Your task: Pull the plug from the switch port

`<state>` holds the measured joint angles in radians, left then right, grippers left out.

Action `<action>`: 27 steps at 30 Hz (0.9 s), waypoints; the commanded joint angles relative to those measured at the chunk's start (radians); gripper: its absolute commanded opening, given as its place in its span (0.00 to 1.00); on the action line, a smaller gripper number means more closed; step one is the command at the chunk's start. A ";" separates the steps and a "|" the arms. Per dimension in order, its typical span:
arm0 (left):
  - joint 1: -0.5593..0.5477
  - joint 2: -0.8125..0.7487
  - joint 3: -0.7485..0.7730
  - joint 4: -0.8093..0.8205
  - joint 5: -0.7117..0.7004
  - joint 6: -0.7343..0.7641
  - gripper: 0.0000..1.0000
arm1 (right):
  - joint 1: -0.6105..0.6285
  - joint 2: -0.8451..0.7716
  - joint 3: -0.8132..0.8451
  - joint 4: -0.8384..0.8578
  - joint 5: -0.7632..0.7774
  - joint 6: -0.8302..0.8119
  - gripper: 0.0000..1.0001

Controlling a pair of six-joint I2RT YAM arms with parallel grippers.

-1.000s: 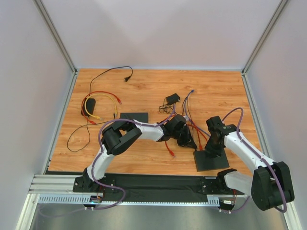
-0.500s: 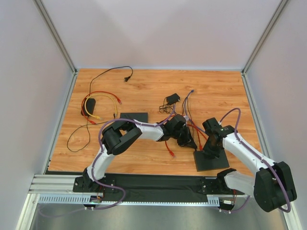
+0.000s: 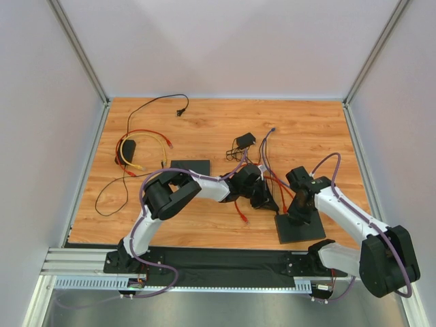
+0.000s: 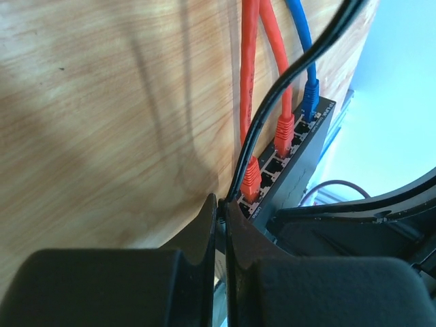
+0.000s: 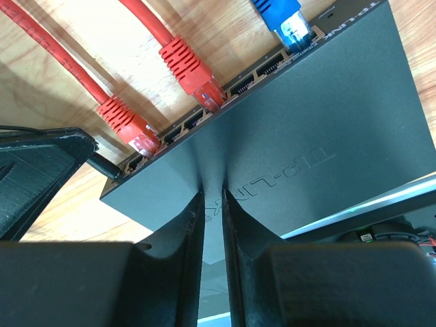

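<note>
Top view: one switch [image 3: 303, 233] near front right of table [image 3: 204, 129]. Two grippers meet at it, left gripper [image 3: 271, 203] at port side, right gripper [image 3: 298, 214] on top.

Left wrist: left gripper closed, pinching black cable [image 4: 248, 150] at end port. Two red plugs [image 4: 251, 178] and one blue plug [image 4: 311, 95] seated alongside.

Right wrist: right gripper nearly closed, holding nothing, tips pressing switch top.

Risks: thin cable slips through pinch, switch drags if hold-down is weak, neighbouring red plug snags.

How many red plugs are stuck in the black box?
2. One red plug sits near the switch's left end, next to a black cable. The other red plug is a few ports right of it. The row's left end is partly blocked from view.
</note>
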<state>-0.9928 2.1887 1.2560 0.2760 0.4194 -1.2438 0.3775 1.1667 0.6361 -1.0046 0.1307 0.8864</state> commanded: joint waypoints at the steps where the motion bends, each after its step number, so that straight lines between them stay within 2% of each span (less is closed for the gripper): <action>1: 0.039 -0.047 0.023 -0.058 -0.162 0.053 0.00 | 0.008 0.062 -0.067 0.006 0.060 0.013 0.18; 5: 0.052 -0.020 0.065 -0.034 -0.100 0.044 0.00 | 0.009 0.067 -0.065 0.008 0.055 0.008 0.18; 15: 0.066 -0.023 0.135 -0.124 -0.111 0.090 0.00 | 0.009 0.065 -0.069 0.012 0.043 0.005 0.18; 20: 0.069 -0.125 0.096 -0.204 -0.188 0.204 0.00 | 0.009 0.056 -0.067 0.023 0.035 -0.003 0.18; 27: 0.128 -0.260 0.104 -0.466 -0.287 0.472 0.00 | 0.009 0.024 -0.059 0.023 0.035 -0.021 0.19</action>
<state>-0.9031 2.0377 1.3262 -0.0650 0.1993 -0.9493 0.3775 1.1687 0.6407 -1.0077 0.1291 0.8780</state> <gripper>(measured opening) 0.073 0.190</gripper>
